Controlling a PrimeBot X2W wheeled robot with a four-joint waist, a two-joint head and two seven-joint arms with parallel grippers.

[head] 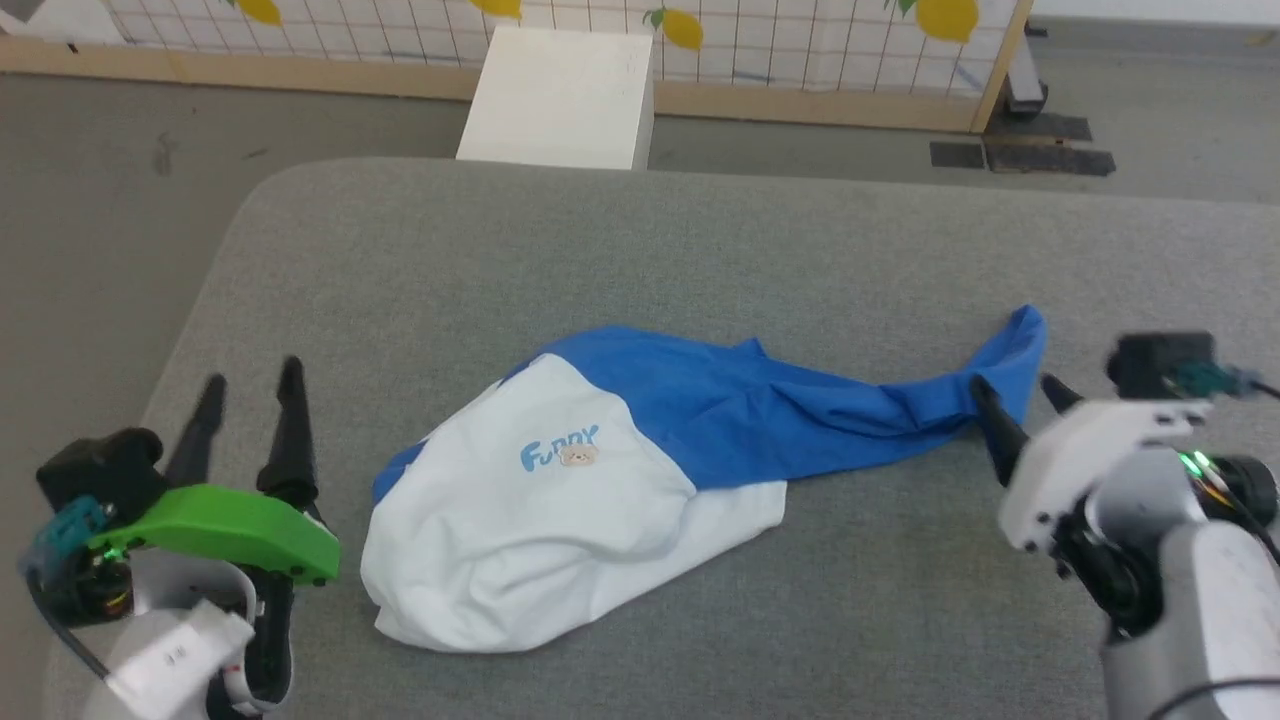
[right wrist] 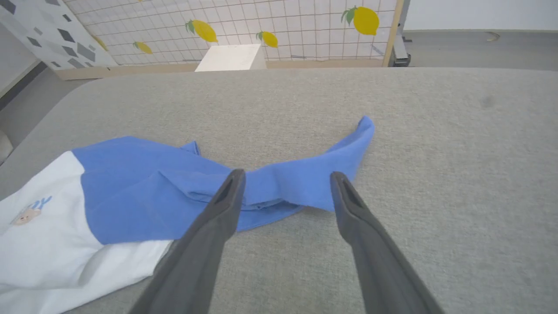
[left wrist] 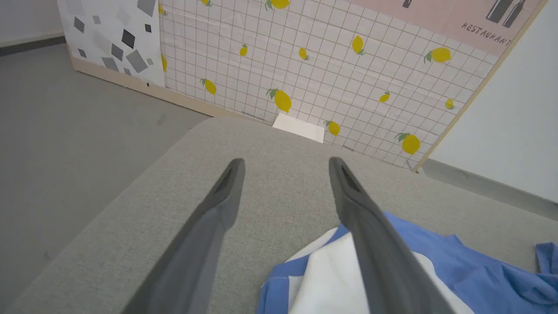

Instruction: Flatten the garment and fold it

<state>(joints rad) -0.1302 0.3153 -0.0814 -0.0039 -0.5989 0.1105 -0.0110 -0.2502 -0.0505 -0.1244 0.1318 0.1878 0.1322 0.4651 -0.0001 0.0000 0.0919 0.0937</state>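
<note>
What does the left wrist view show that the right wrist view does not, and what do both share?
Left wrist view: the open left gripper and a pink restaurant sign. Right wrist view: the open right gripper by the blue sleeve, and the chest print. Both: the garment, the grey cushion, the lemon wall, the white box.

The left gripper (head: 252, 372) has two long, dark, tapering fingers (head: 290, 430) on a bright green plate (head: 230, 530), with a black camera block (head: 100, 470), teal connector (head: 65, 528) and white label (head: 175, 655). The right gripper (head: 1012, 382) has a white plate (head: 1090, 450), a pale grey forearm (head: 1200, 600) and a green light (head: 1195, 463).
</note>
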